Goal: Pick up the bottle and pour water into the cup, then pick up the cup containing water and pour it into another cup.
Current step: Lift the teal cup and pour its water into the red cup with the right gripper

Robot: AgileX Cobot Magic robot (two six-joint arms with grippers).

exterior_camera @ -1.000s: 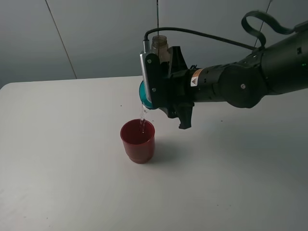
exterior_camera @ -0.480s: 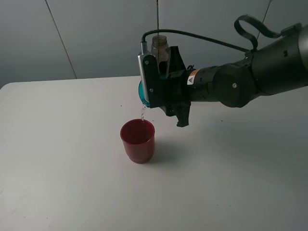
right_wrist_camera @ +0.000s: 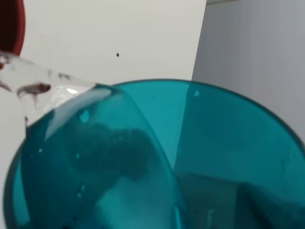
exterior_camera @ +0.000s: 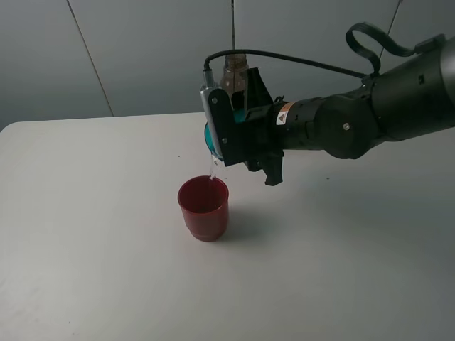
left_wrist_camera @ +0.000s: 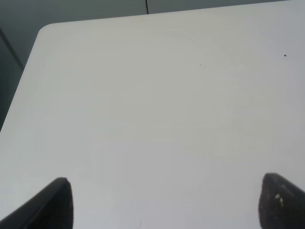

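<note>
My right gripper (exterior_camera: 229,133) is shut on the teal cup (exterior_camera: 209,136) and holds it tipped on its side above the red cup (exterior_camera: 204,207). A thin stream of water (exterior_camera: 212,169) runs from the teal rim into the red cup. The right wrist view is filled by the tilted teal cup (right_wrist_camera: 190,143), with water (right_wrist_camera: 45,88) spilling over its lip toward the red cup's edge (right_wrist_camera: 10,24). The brown bottle (exterior_camera: 235,69) stands upright behind the gripper, mostly hidden by it. My left gripper (left_wrist_camera: 164,205) is open over bare table, with only its fingertips (left_wrist_camera: 58,204) showing.
The white table (exterior_camera: 85,249) ends at a grey wall behind, and its rounded far-left corner (left_wrist_camera: 45,29) shows in the left wrist view. The right arm (exterior_camera: 370,114) and its cable reach in from the right above the tabletop.
The right wrist has rolled a little further and shifted slightly left, tipping the teal cup more. Water keeps running into the red cup, which has not moved.
</note>
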